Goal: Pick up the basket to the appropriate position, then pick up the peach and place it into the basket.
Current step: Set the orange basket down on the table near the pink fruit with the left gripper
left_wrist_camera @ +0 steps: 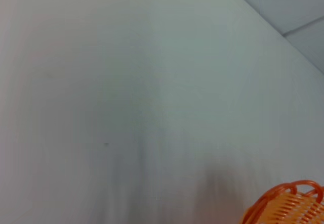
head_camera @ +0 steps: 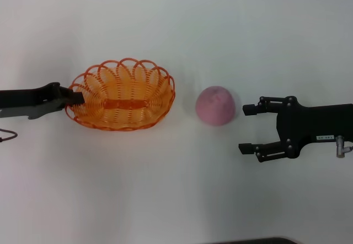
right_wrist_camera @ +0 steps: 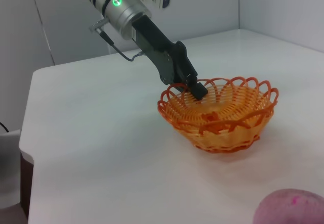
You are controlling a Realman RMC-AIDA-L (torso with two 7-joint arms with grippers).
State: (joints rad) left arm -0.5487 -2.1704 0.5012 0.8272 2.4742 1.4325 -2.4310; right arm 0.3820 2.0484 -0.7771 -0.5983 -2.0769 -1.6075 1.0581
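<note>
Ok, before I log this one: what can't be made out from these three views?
- Left end effector: its tips sit at the basket rim; neither the head view nor the right wrist view shows whether they clamp it.
- Left wrist view: only a corner of the basket shows, cut by the frame edge.
- Peach: cut by the frame edge in the right wrist view.
- Right end effector: open beside the peach.

A plain white counter (head_camera: 176, 200) fills nearly everything in sight, matte and evenly lit, with only soft shadows on it. Seen from the right wrist, its far corner is cut at an angle, and pale grey wall panels (right_wrist_camera: 283, 6) rise close behind it, meeting at a vertical seam. Beyond the counter's side edge, something dark (right_wrist_camera: 24, 178) sits lower down, too dim to tell what it is.
</note>
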